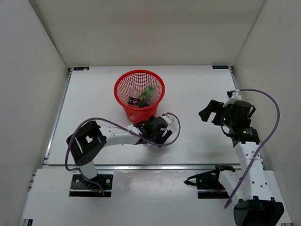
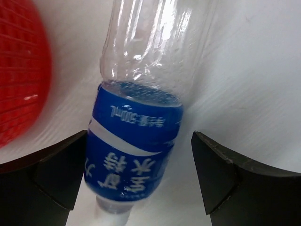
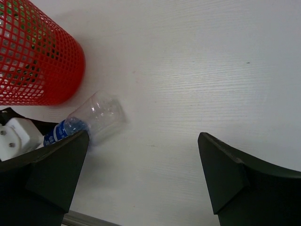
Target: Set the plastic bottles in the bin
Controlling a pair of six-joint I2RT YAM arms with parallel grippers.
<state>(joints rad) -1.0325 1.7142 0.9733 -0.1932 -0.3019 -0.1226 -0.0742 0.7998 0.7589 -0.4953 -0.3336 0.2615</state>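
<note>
**Op:** Top view first. Count?

**Obs:** Your bin (image 1: pixel 141 114) stands upper centre on the table (image 1: pixel 94 94). Inside it are the green bottle (image 1: pixel 148 92), a dark-label bottle (image 1: pixel 133 100) to its left, and one more clear body to its right. Reads as three in. Your left gripper (image 1: pixel 160 133) sits low, just below the bin's base, and whatever is under it is hidden from here. Your right gripper (image 1: pixel 207 113) hangs at mid right, well apart from the bin.

**Op:** Left wrist?

**Obs:** The blue-label bottle (image 2: pixel 134 150) fills the middle, lying on the table with its narrow end toward the bottom edge. Your fingers (image 2: pixel 56 174) stand wide, one on each side of the label. The one at lower left is just beside the label or touching it; can't tell which. There's a clear gap on the other side, so it isn't clamped. The bin wall is a red blur at upper left.

**Op:** Right wrist?

**Obs:** Your right fingers (image 3: pixel 235 179) are spread wide at the lower corners, with only bare table between them. The bin is at upper left. The blue-label bottle lies on its side at centre left, near the bin's base, with a sliver of table between them.

**Op:** So where am I?

**Obs:** By my reading, three of four are done. What's left is to close on the last bottle, lift it, carry it over the rim and let go.
</note>
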